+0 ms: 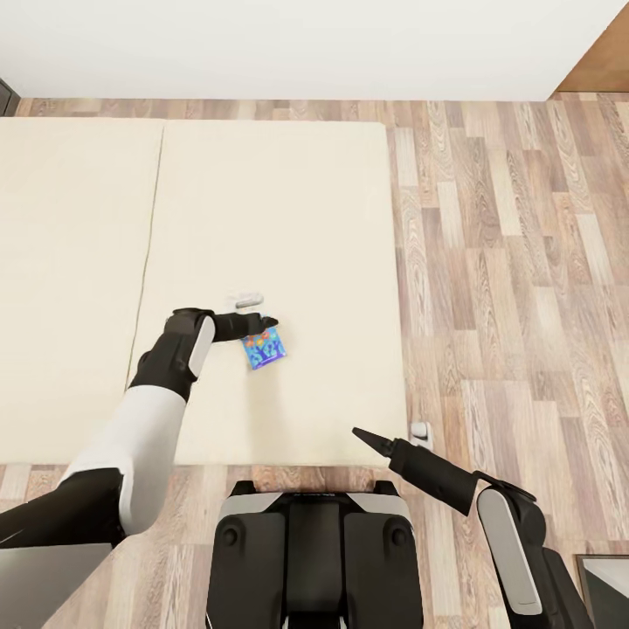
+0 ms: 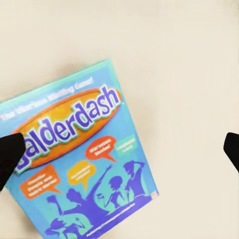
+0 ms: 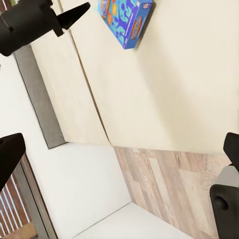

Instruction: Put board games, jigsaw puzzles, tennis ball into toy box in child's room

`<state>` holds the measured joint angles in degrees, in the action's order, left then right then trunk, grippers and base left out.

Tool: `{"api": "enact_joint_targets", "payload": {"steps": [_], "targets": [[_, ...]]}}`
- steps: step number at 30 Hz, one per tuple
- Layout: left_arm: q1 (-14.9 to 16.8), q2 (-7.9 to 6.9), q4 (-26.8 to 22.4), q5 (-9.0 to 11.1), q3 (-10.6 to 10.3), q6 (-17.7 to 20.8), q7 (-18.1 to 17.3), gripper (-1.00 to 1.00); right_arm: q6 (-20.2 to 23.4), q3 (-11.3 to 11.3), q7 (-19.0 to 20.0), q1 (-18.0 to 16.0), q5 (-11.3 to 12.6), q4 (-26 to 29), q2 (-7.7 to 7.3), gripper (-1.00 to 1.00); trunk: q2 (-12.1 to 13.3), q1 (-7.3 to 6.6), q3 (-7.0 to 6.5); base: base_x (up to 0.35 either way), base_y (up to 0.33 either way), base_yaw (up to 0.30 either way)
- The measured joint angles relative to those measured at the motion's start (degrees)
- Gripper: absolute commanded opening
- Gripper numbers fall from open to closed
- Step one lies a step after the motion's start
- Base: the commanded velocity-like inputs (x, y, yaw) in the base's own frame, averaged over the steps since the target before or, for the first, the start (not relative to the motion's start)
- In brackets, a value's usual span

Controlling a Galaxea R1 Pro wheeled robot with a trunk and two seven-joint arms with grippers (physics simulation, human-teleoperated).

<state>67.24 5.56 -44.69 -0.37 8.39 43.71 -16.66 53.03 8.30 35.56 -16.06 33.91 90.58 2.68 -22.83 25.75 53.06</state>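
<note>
The left gripper (image 1: 256,313) hangs just above the small blue board game (image 1: 264,349), jaws spread wide and holding nothing; the game lies flat on the beige bed (image 1: 288,210), nearer its front edge than its far one; the right gripper (image 1: 360,433) hovers over the bed's front right corner, fingers apart around nothing

blue board game (image 2: 82,159): lower edge cropped, small print unreadable | bed (image 1: 79,262): left side cropped | left gripper (image 1: 258,313): overlaps game's top edge
</note>
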Motion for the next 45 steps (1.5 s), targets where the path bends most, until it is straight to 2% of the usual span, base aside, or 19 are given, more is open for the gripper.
{"api": "enact_joint_targets", "payload": {"steps": [5,9,14,23,45], "targets": [[1.92,-0.66,0.06,-0.02,0.1,0.14,2.71,1.0,0.02,0.65,0.02,0.0,0.02,-0.02,-0.04,1.0,0.0,0.0,0.0,0.0,0.0,0.0],[2.31,-1.68,0.42,0.05,0.22,0.07,6.29,1.0,0.17,1.08,0.13,0.0,0.04,-0.02,-0.08,1.0,0.0,0.0,0.0,0.0,0.0,0.0],[2.41,-2.64,1.02,0.13,0.33,-0.22,8.45,1.0,0.19,1.21,1.23,0.0,0.04,-0.01,-0.1,1.0,0.0,0.0,0.0,0.0,0.0,0.0],[2.46,-3.18,5.26,0.21,0.33,-1.61,8.93,1.0,0.12,1.23,1.98,0.0,-0.01,-0.01,-0.1,1.0,0.0,0.0,0.15,0.0,0.0,0.0],[2.49,-2.55,5.72,0.79,0.4,-3.15,8.69,1.0,0.1,1.23,2.02,0.0,0.0,-0.01,-0.1,1.0,0.0,0.0,1.11,0.0,0.0,0.0]]}}
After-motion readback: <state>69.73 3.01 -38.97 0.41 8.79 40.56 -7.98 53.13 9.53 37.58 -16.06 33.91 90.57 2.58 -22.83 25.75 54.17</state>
